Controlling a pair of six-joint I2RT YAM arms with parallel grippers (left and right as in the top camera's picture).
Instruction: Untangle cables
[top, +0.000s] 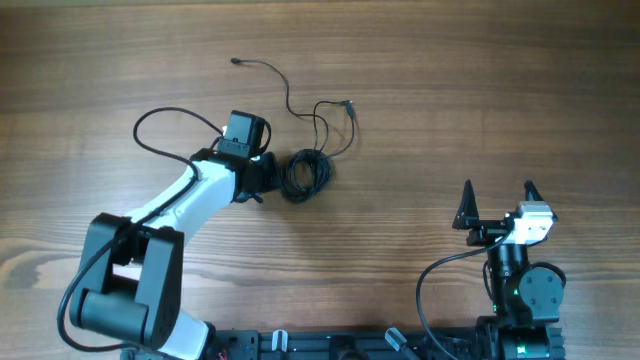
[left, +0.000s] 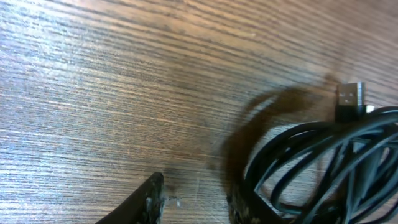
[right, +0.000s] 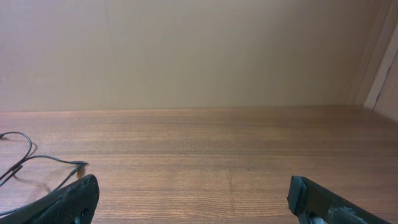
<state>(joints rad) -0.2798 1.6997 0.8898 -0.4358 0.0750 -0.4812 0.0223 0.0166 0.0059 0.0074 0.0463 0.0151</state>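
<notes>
Overhead only: cables (top: 305, 172) bunched in a tight black coil mid-bench (top: 480, 80), with a loose thin strand (top: 289, 98) wandering on the far side.
Left wrist only: glossy round cords overlapping, a squared metal USB plug (left: 350, 98) at the coil's edge, streaky wood grain.
Left hand (left: 196, 202): fingers part-way apart, bare wood between, coil against one finger, nothing gripped.
Right hand (right: 193, 190): spread wide, empty, well apart from the cables.

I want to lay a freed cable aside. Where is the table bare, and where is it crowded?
Bare wood: the wide stretch right of the loose cable, running down to the right hand; also the far-left corner beyond the left arm. Crowded: the middle, where the left hand sits at the coiled cable, the loose cable just behind.
</notes>
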